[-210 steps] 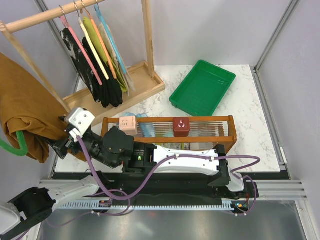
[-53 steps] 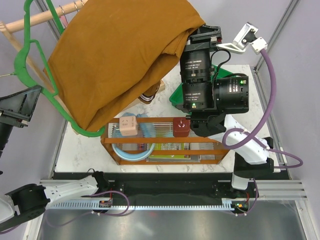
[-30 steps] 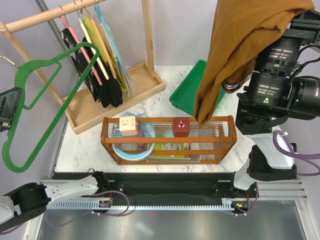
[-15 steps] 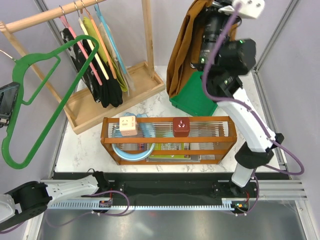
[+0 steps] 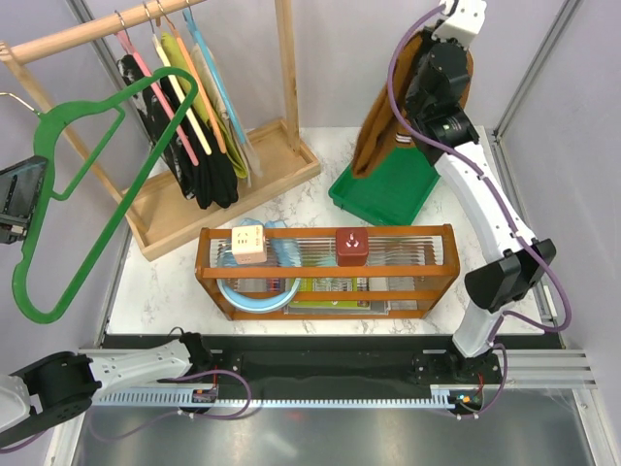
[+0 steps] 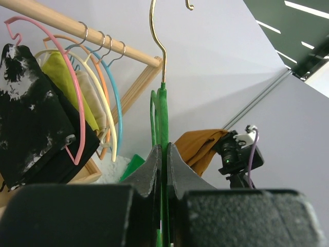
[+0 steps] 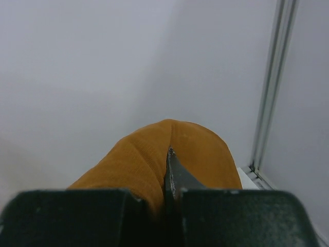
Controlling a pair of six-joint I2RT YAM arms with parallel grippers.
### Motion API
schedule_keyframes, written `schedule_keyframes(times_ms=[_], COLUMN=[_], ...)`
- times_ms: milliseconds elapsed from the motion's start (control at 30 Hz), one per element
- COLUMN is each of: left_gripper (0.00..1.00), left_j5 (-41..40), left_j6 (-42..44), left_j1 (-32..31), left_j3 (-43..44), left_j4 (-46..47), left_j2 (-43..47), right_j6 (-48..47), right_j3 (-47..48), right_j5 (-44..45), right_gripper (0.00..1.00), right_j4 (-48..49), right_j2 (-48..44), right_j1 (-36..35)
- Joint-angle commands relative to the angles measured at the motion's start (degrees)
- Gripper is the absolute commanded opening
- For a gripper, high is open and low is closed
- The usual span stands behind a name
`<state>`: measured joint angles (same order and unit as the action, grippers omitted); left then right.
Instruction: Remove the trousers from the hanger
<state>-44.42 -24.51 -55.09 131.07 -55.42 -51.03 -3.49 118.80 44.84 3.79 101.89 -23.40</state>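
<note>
The right jaws pinch a fold of the trousers (image 5: 386,121), hanging them over the green tray (image 5: 427,189) at the far right of the bench (image 5: 471,228), while the left jaws clamp the bare hanger (image 6: 163,118) (by one shoulder) well apart, so neither snags.

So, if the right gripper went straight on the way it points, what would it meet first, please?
Apart from the trousers it holds, the right gripper faces only the pale wall, so the wall would likely come first. How far off it is, the wrist view cannot tell.
</note>
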Motion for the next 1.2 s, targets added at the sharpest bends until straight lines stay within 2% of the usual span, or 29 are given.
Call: schedule_keyframes(times_ms=[0,133,233,267,333,367,467,500,567,600,800,967,1167], left_gripper=[0.02,0.02,0.02,0.02,0.02,0.02,0.02,0.02,0.02,0.02,0.02,0.02,0.02], left_j5=[-0.14,-1.19,-2.33,-2.59,-3.21,-3.39,-4.00,-4.18,-4.61,-4.71,-5.32,-7.16,-9.53], left_j6=[2.19,2.71,3.24,3.42,3.86,4.03,4.47,4.56,4.65,4.82,4.12,5.26,10.71], left_j1=[-0.02,0.07,-0.02,-0.02,-0.02,-0.02,-0.02,0.07,-0.02,0.07,-0.02,-0.02,-0.02], left_j3=[0.07,-1.16,-2.48,-2.83,-3.09,-3.18,-4.41,-4.94,-6.43,-6.78,-8.37,-8.89,-7.50], left_j4=[3.83,3.83,3.91,3.91,3.91,3.83,3.74,3.74,3.48,3.04,1.01,-0.74,-1.18], left_j2=[-1.62,-1.80,-1.71,-1.71,-1.97,-1.97,-2.06,-1.97,-1.45,-1.18,1.45,4.00,3.04], right_j6=[5.86,7.09,8.32,8.76,10.25,10.95,13.23,13.85,15.35,16.05,19.48,23.17,28.17], right_j3=[-4.80,-8.76,-5.53,-4.73,-0.17,1.50,8.61,12.81,15.57,15.49,9.34,13.11,13.30], right_j5=[-1.16,-1.07,-2.91,-3.52,-6.16,-6.95,-8.19,-8.45,-8.98,-9.07,-13.63,-23.28,-30.86], right_gripper=[0.00,0.00,0.03,0.10,0.18,0.28,0.46,0.57,0.71,0.74,0.79,0.79,0.78], right_j4=[3.51,0.00,-5.79,-6.86,-11.42,-13.00,-19.94,-24.75,-28.74,-30.84,-33.05,-39.90,-47.03], right_j2=[-7.14,-4.52,1.27,2.86,8.22,9.98,16.49,19.03,20.37,19.76,10.28,5.52,-0.98], right_j1=[3.79,5.46,5.82,5.82,5.82,5.82,5.82,5.91,5.73,5.64,5.38,4.42,-1.20])
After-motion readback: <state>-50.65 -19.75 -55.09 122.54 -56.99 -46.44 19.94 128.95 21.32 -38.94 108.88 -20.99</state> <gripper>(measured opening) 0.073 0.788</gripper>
